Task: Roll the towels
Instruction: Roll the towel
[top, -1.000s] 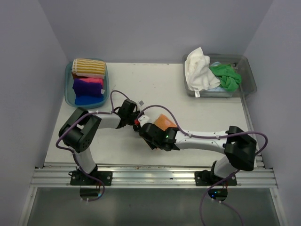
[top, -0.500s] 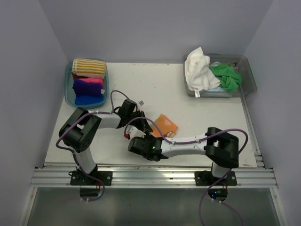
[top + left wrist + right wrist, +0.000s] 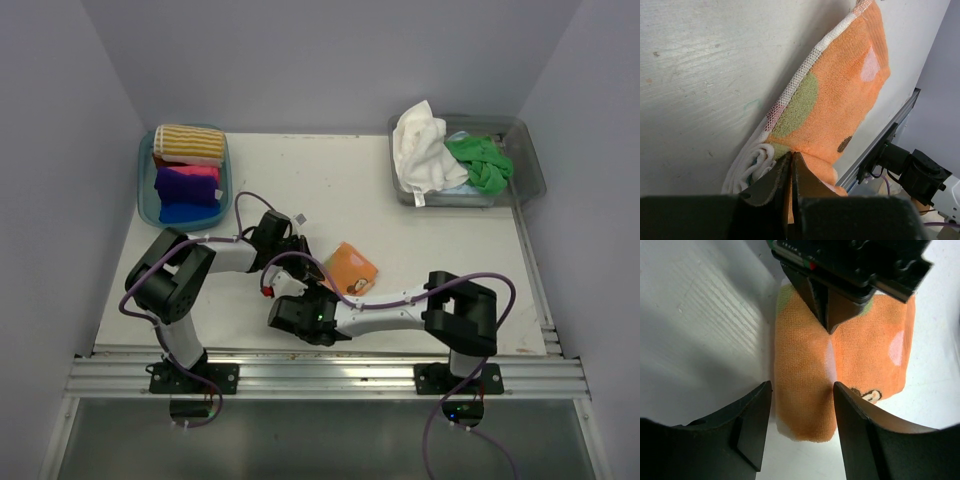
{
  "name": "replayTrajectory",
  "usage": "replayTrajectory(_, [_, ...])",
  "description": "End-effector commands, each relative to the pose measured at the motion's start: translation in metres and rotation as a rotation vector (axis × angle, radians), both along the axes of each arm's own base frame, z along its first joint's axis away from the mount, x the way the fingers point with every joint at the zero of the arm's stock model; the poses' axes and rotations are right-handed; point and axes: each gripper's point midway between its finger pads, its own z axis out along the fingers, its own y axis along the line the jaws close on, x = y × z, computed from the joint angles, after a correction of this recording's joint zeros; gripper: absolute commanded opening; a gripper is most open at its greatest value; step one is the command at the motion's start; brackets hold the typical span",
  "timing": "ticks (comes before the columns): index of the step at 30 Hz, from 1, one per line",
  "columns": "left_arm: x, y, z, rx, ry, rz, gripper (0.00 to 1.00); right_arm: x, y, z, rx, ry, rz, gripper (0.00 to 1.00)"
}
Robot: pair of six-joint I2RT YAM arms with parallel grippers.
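Currently, one loose item on the desk (image 3: 440, 250) (white, painted, scuffed and streaked).

Item 1: orange towel (image 3: 350, 268), lying centre-near on the desk between the two arms.
- Material: soft terry pile, orange face (image 3: 840, 100) with an olive-green patch, a pale blotch and a small dark mark; white woven border.
- Shape: partly rolled. The coil shows as a white spiral at one open end in the left wrist view. The rest lies flat beside it as a short flap (image 3: 865, 360).
- Orientation: the roll's long axis runs roughly near to far, slightly slanted in the top view. One end points at the right arm's wrist. The flat flap lies to the roll's right.

Item 2: left gripper (image 3: 791, 156), jaws pressed together and empty, tips pressing on the orange towel at the crease between roll and flap.

Item 3: right gripper (image 3: 802, 385), jaws spread, one on each side of the roll's near end. Contact cannot be told.

Item 4: blue tub (image 3: 148, 205), far left, rounded plastic. It holds rolled cloths packed side by side: striped towel (image 3: 190, 143), purple towel (image 3: 185, 185), blue towel (image 3: 185, 212).

Item 5: clear tub (image 3: 530, 165), far right, rectangular plastic. It holds the white towel (image 3: 420, 150) and green towel (image 3: 480, 162), both crumpled and unrolled.
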Motion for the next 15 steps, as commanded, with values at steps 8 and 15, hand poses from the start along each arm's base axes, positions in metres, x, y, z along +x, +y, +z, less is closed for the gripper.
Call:
replayTrajectory(8, [-0.014, 0.011, -0.022, 0.077, 0.050, -0.023, 0.08, 0.005, -0.014, -0.041, -0.023, -0.056, -0.080, 0.50])
replayTrajectory(15, [-0.014, 0.011, -0.011, 0.076, 0.044, -0.023, 0.14, 0.004, -0.023, -0.056, 0.021, -0.035, -0.136, 0.22])
